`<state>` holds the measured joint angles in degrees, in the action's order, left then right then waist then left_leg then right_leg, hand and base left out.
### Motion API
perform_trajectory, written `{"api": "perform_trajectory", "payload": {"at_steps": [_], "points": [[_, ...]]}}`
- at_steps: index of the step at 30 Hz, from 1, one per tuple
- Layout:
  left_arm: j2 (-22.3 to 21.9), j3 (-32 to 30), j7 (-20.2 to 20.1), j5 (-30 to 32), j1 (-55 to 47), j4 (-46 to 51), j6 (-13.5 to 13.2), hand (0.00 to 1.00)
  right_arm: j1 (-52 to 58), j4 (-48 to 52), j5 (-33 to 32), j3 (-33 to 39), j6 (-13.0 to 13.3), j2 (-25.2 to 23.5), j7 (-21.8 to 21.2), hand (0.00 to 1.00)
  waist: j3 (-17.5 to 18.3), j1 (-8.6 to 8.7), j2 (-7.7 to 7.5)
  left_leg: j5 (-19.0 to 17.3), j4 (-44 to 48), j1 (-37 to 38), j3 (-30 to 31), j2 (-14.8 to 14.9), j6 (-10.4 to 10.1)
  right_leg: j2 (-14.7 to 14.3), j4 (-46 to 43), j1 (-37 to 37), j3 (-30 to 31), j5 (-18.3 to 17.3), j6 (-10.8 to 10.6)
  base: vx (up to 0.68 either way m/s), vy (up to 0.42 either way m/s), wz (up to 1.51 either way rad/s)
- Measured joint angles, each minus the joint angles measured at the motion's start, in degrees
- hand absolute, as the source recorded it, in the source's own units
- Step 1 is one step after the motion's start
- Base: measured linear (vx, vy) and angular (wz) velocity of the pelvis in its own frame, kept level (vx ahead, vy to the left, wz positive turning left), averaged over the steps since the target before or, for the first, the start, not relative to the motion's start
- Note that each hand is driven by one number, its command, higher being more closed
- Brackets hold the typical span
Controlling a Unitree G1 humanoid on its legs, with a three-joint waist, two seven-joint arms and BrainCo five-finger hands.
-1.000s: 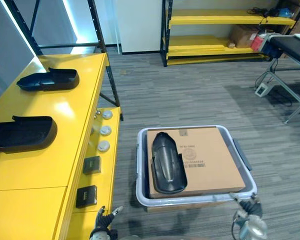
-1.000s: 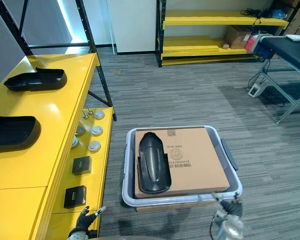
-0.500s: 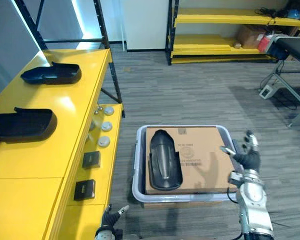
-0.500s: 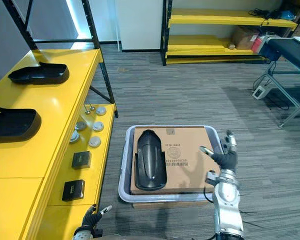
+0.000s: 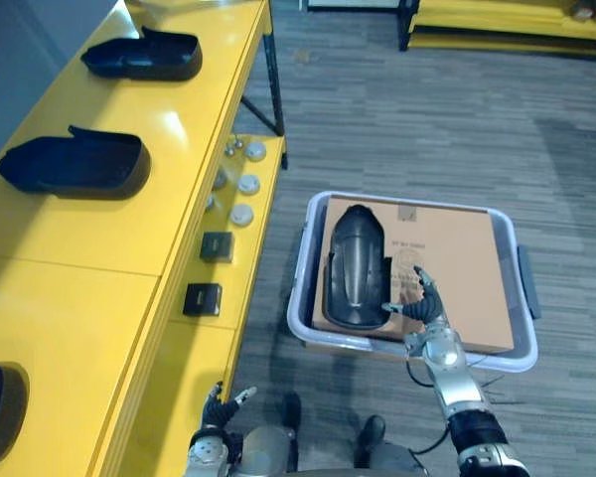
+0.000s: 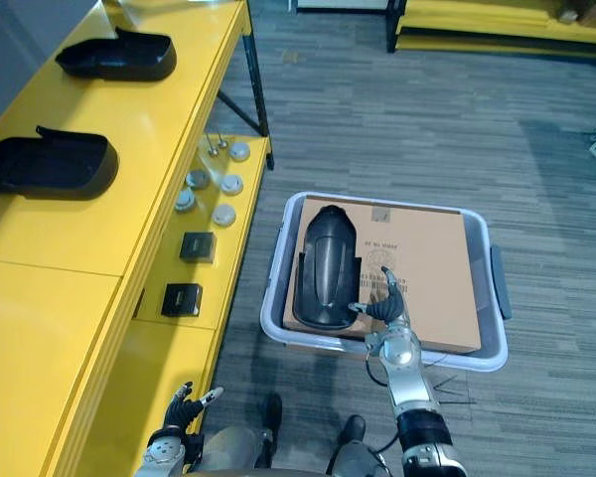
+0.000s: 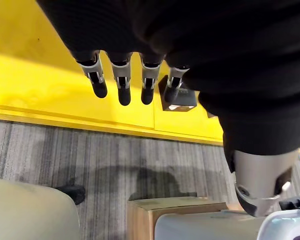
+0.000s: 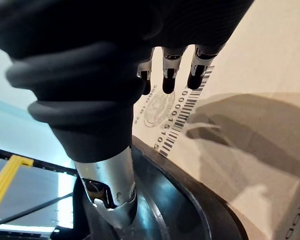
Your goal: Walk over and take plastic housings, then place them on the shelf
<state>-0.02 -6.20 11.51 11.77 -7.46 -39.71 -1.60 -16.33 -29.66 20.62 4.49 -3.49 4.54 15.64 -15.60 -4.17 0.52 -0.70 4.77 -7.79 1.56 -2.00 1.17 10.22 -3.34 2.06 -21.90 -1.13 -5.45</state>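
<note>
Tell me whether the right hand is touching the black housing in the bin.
Cannot tell. In the right wrist view the thumb of the right hand overlaps the black housing, hiding any gap or contact.

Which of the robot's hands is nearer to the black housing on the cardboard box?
Right. The right hand is open beside the housing; the left hand hangs low by the yellow shelf.
</note>
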Motion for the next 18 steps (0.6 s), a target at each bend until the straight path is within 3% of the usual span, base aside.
{"api": "perform_trajectory", "payload": {"at_steps": [1, 6, 9, 18], "points": [[-0.29, 0.00, 0.44, -0.09, 0.16, 0.20, 0.02, 0.00, -1.62, -1.23, 0.28, 0.00, -0.66, -0.42, 0.99, 1.00, -0.28, -0.11, 0.06, 0.00, 0.23, -0.72, -0.01, 0.01, 0.00, 0.09, -0.48, 0.75, 0.01, -0.03, 0.03, 0.00, 0.000, 0.00], [-0.83, 1.09, 2.01, -1.00, 0.96, 0.84, 0.12, 0.00, -6.83, -3.81, 1.02, 1.94, -2.01, -0.72, 4.49, 1.00, -1.58, -0.29, -0.08, -0.16, 1.24, -2.51, -0.24, 0.09, -0.14, 0.23, -1.20, 2.43, 0.14, -0.10, 0.14, 0.00, 0.000, 0.00], [-0.98, 1.74, 2.89, -2.18, 2.46, 0.77, 0.14, 0.00, -8.81, -5.53, 0.74, 2.37, -2.15, 0.29, 4.39, 1.00, -2.17, -1.57, -0.37, -0.19, 1.25, -2.70, -0.58, 0.37, -0.19, 0.08, -1.56, 2.98, 0.52, -0.21, 0.31, -0.03, -0.003, -0.06], [-0.97, 2.19, 3.64, -3.94, 2.99, 0.51, 0.14, 0.00, -9.40, -5.91, -0.34, 2.18, -2.90, -0.78, 4.21, 1.00, -2.31, -1.47, -0.64, -0.19, 1.10, -2.28, -1.22, 0.38, -0.20, -0.09, -1.21, 2.96, 1.57, 0.20, 0.38, -0.01, -0.002, -0.05]]}}
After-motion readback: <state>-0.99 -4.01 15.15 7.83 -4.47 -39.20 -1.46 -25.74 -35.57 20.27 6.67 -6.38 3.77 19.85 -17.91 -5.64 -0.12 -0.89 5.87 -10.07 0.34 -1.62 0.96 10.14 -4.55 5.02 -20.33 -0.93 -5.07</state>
